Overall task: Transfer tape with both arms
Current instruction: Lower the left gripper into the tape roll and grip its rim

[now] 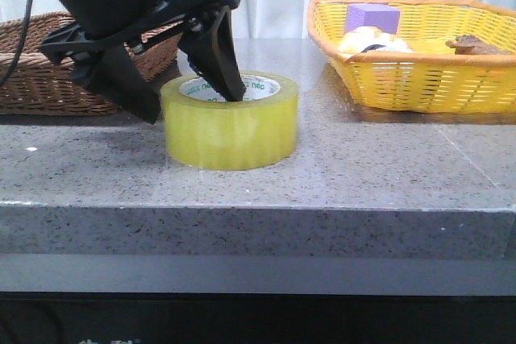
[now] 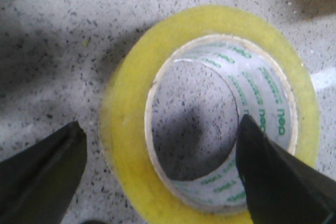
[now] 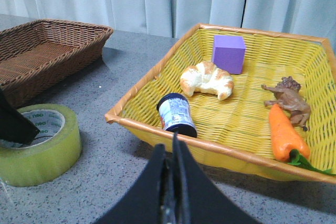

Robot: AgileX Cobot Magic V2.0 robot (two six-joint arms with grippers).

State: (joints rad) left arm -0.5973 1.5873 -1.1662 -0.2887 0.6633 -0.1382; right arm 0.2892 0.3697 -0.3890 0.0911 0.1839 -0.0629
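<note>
Tape (image 1: pixel 230 122) glossy translucent yellow film on a seemingly paper core; table (image 1: pixel 339 175) polished speckled stone; baskets (image 1: pixel 419 54) woven wicker.

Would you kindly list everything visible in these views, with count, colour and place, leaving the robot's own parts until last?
tape: 1, translucent yellow, white core, on the countertop centre
countertop: 1, grey speckled stone
brown basket: 1, wicker, left rear
yellow basket: 1, right rear
purple block: 1, in yellow basket
croissant: 1, golden, in yellow basket
can: 1, blue-white label, lying in yellow basket
lion figure: 1, brown, in yellow basket
carrot: 1, orange, in yellow basket
left gripper: black, open, straddling the tape's wall
right gripper: black, shut
</note>
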